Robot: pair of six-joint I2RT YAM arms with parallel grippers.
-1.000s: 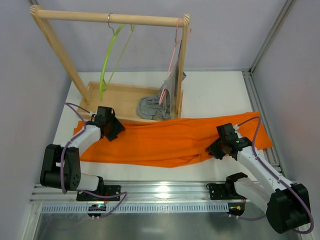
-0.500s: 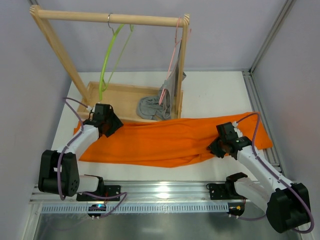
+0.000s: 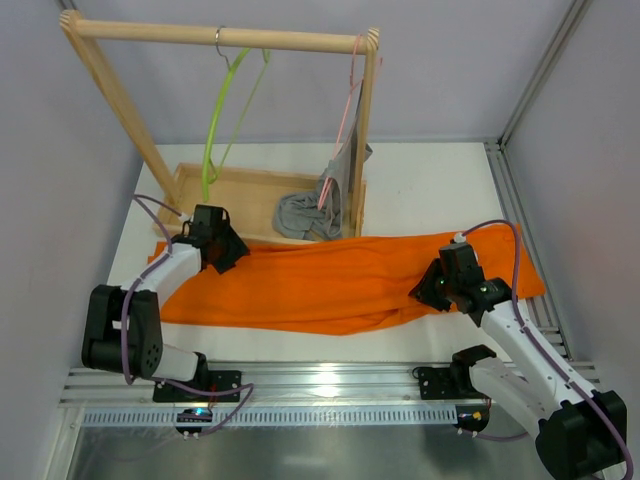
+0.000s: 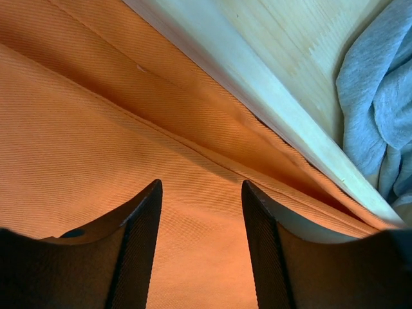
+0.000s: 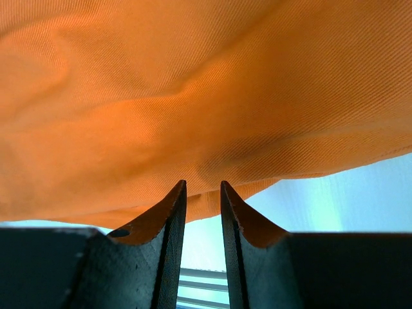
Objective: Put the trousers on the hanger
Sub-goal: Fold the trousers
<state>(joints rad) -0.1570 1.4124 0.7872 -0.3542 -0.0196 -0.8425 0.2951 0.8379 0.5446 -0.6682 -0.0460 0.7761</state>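
**Trousers lie crosswise; the hanger is on your left arm's side**

The trousers [image 3: 340, 280] are spread flat on the table with their long axis running left to right, just in front of the tray [image 3: 250, 182]. The hanger [image 3: 215, 130] hangs from the rail [image 3: 200, 33], up and beyond the trousers' left end, so your left arm is the nearer one.

Your left gripper [image 4: 201, 187] hovers over that left end beside the tray's edge. Its jaws are about half parted, with cloth beneath them but nothing gripped.

Your right gripper [image 5: 203, 185] sits at the near hem toward the right end. Its jaws are a narrow slit apart, and the cloth lies just ahead of the tips, not visibly pinched.

My read is that the cloth must travel leftward and up.
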